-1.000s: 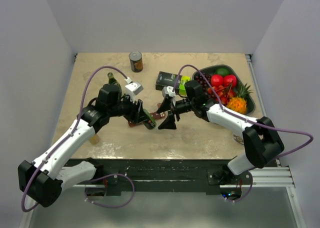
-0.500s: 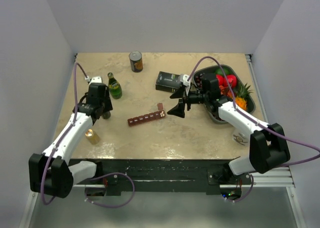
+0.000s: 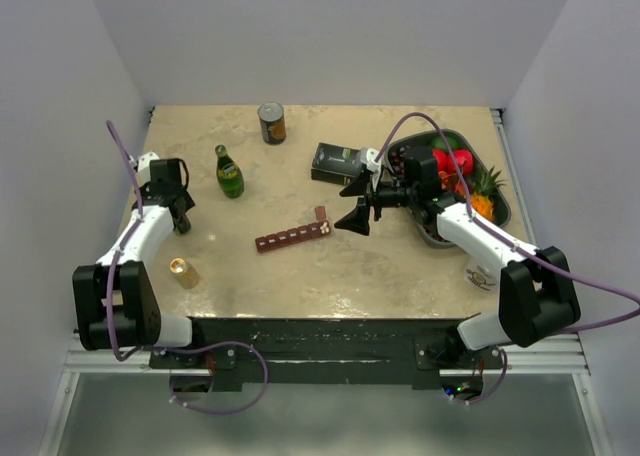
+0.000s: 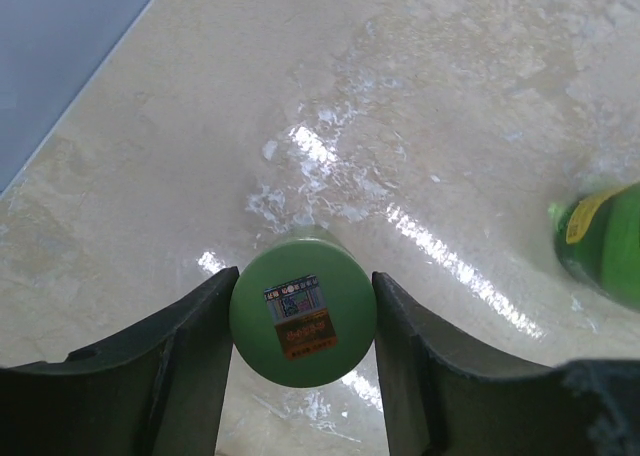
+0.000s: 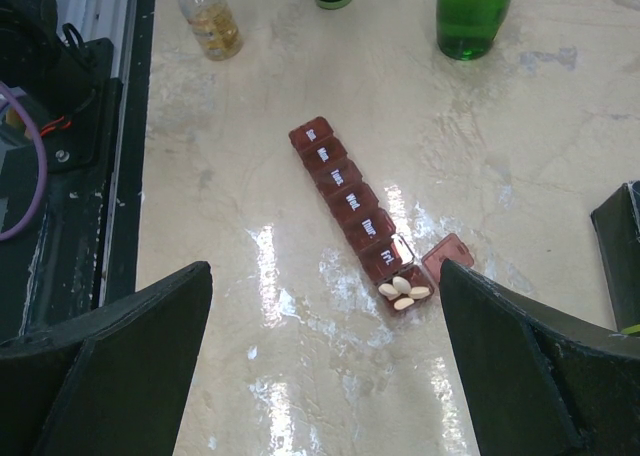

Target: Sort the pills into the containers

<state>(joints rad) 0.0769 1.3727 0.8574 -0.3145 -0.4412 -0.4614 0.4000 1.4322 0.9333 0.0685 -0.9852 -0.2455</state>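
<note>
Left wrist: green cap (image 4: 302,323) clamped in left gripper (image 4: 303,288) hides its body, label print too small to read, green bottle (image 4: 600,241) blurred and cropped at right edge; right wrist: amber vial (image 5: 208,18) cropped at top.

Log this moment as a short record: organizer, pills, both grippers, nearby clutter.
container: maroon pill organizer lies flat mid-table, end compartment's lid open
contents: white pills in that open compartment
left gripper: closed on a green-capped bottle near the table's left edge
right gripper: open, empty, beside the organizer's open end
clutter: green glass bottle, can, amber vial, black-and-lime box, fruit tray
</note>
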